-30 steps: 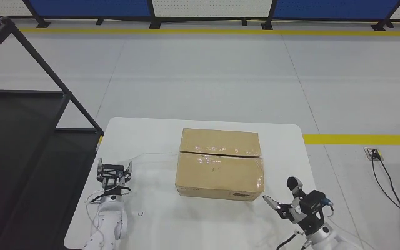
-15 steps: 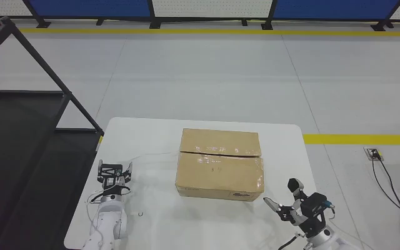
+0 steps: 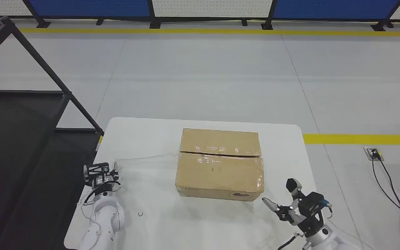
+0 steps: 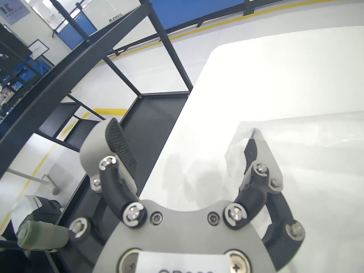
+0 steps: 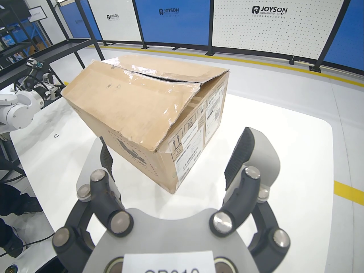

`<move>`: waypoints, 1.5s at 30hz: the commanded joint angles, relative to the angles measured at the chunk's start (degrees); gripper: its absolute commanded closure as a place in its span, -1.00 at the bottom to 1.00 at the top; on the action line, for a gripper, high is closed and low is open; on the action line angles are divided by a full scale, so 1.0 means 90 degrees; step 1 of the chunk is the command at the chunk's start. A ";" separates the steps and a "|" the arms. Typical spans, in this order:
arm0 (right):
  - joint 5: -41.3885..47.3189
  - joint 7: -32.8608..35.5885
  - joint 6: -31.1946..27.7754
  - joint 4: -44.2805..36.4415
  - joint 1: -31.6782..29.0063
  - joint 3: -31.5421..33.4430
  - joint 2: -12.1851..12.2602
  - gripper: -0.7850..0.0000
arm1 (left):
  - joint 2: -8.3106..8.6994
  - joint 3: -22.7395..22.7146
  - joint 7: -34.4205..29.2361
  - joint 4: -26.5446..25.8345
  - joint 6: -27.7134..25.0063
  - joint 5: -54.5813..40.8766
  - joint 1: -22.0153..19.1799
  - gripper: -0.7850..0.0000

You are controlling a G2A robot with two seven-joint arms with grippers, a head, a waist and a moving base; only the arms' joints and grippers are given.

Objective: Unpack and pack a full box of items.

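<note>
A brown cardboard box (image 3: 219, 164) stands mid-table, its top flaps down with a slit along the seam. In the right wrist view one flap of the box (image 5: 148, 109) lifts slightly at the corner nearest my right gripper (image 5: 173, 154). That gripper (image 3: 281, 199) is open and empty, just off the box's front right corner. At the white table's (image 3: 144, 134) left edge sits my left gripper (image 3: 100, 171), well left of the box. It is open with nothing between its fingers (image 4: 121, 143), and it straddles the table edge (image 4: 182, 143).
A black metal rack (image 3: 37, 125) stands right against the table's left side. A small dark hook-shaped bit (image 3: 141, 215) lies on the table in front of the box. A wide clear plastic sheet spreads from the box toward the left.
My left gripper has shifted left to the table's edge and turned toward the rack. The right gripper has barely moved. The box stays put.
</note>
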 commanded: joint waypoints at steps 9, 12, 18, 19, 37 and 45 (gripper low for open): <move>0.0015 0.0011 -0.0005 -0.0005 -0.0015 0.0057 0.0012 -1.00 | -0.0080 -0.0108 0.0089 0.0339 0.0336 -0.0429 -0.0275 -1.00; 0.0028 0.0009 -0.0011 -0.0003 -0.0022 0.0062 0.0015 -1.00 | -0.0091 -0.0122 0.0012 0.0440 0.0351 -0.0471 -0.0332 -1.00; 0.0036 0.0005 0.0002 -0.0008 -0.0027 0.0057 0.0017 -1.00 | -0.0101 -0.0095 -0.0094 0.0579 0.0292 -0.0386 -0.0369 -1.00; 0.0037 0.0006 0.0003 -0.0007 -0.0026 0.0056 0.0017 -1.00 | -0.0102 -0.0085 -0.0152 0.0597 0.0231 -0.0384 -0.0373 -1.00; 0.0031 -0.0025 -0.0001 -0.0015 -0.0001 0.0037 0.0025 -1.00 | -0.0092 0.0094 -0.0388 -0.0599 -0.0256 0.0115 0.0605 -1.00; 0.0032 -0.0041 -0.0026 -0.0013 0.0013 0.0027 0.0029 -1.00 | -0.0074 -0.0011 -0.0657 -0.1036 -0.0202 0.0252 0.0960 -1.00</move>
